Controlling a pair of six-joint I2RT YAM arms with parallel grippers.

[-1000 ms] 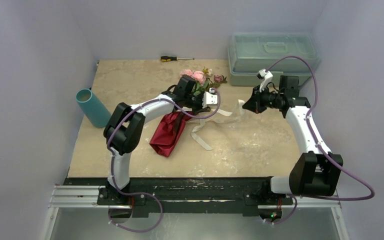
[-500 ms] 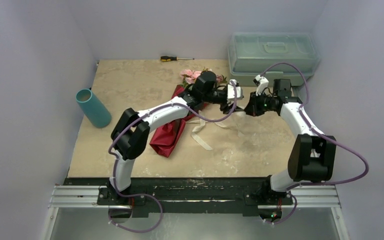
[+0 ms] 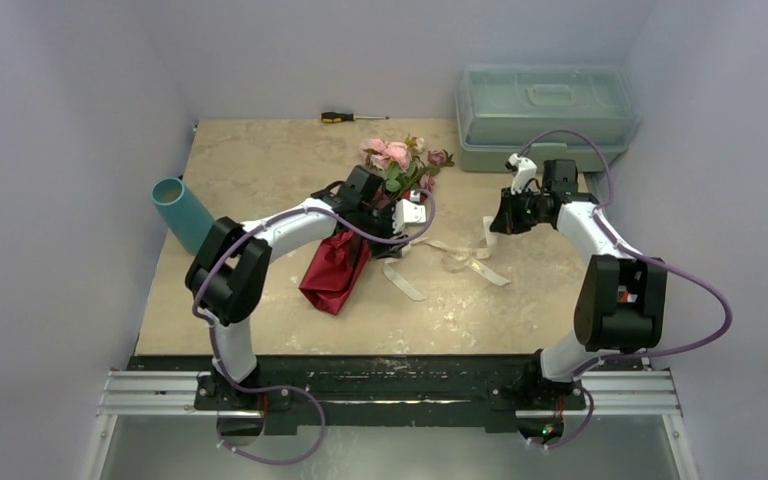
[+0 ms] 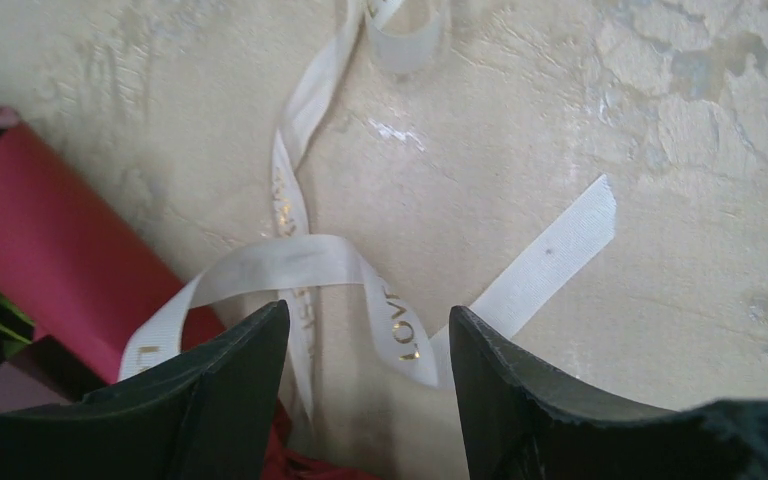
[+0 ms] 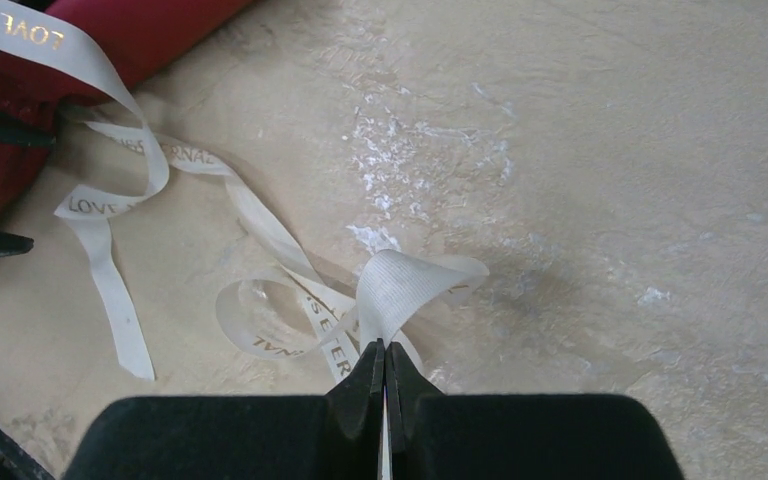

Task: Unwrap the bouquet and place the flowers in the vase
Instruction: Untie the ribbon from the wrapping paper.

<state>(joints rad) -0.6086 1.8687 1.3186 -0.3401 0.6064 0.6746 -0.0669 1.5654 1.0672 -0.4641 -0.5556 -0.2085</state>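
Observation:
The bouquet lies mid-table, its pink flowers pointing to the back and its maroon paper toward the front. The cream ribbon trails loose over the table to the right of it. My left gripper hovers open beside the paper; a ribbon loop lies below its jaws, not gripped. My right gripper is shut on a ribbon end, pinched at its tips. The teal vase leans at the table's left edge.
A pale green toolbox fills the back right corner. A screwdriver lies at the back edge. More maroon paper shows at the top left of the right wrist view.
My left gripper swung out to the right, opened, and came back beside the bouquet. The right gripper moved down, still pinching the ribbon, which now lies strung out on the table.

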